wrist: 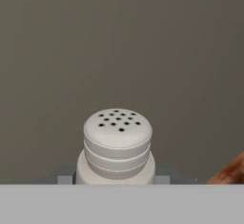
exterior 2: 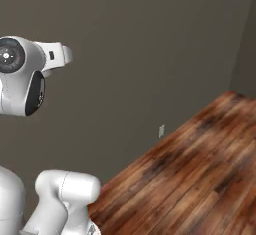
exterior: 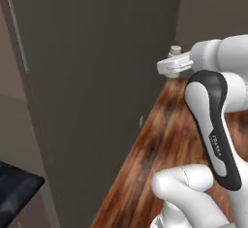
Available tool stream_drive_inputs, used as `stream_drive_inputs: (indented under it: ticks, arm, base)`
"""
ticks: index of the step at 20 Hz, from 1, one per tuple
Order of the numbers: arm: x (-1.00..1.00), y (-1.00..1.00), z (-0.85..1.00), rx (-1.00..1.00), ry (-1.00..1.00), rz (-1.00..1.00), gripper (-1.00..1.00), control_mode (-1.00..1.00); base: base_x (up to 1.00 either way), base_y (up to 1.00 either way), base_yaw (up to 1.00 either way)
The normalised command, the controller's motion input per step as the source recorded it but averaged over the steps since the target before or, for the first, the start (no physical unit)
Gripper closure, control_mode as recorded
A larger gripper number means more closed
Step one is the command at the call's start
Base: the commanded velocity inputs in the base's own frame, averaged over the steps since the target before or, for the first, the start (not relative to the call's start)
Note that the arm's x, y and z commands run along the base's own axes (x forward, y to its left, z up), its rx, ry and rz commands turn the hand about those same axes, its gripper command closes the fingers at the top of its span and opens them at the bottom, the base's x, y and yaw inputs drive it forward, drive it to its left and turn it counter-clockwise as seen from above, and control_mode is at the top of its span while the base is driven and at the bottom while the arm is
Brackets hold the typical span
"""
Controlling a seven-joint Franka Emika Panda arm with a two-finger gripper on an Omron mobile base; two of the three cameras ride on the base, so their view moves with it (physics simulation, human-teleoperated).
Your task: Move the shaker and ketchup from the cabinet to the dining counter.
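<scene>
1. The jaws were closed on the small pale beige cylindrical shaker [wrist: 117, 147], one dark finger tip just visible at each side of its body in the hand view; its stepped, perforated cap rose squarely between them.
2. In the left base view the white two-finger gripper [exterior: 175, 63] sat high beside the arm's upper link, with the shaker's cap peeking above it, held in the air over the reddish-brown wooden plank floor [exterior: 160, 159] and in front of a plain grey-brown wall [exterior: 97, 76].
3. The step in hand looked like the carry toward the dining counter. Doing it well meant keeping the shaker upright, since the holed cap could spill if tipped, and keeping the hand level and the swing smooth while the base drove.
4. The grip sat high on the body, so any jolt could have rocked the bottom; a slow approach and a gentle set-down on its flat base before releasing seemed wise.
5. What the shaker held could not be told; its cap was on.
</scene>
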Motion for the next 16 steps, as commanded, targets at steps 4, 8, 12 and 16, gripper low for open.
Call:
stream_drive_inputs:
  ticks: [4,8,12,16]
  arm:
    - [0.00,0.00,0.00,0.00,0.00,0.00,1.00,1.00]
    - [0.00,0.00,0.00,0.00,0.00,0.00,1.00,1.00]
    - [0.00,0.00,0.00,0.00,0.00,0.00,1.00,1.00]
    - [0.00,0.00,0.00,0.00,0.00,0.00,1.00,1.00]
  base:
    - [0.05,-0.78,-0.74]
    - [0.32,-0.78,-0.64]
    - [0.53,-0.71,-0.57]
    - [0.90,-0.18,-0.45]
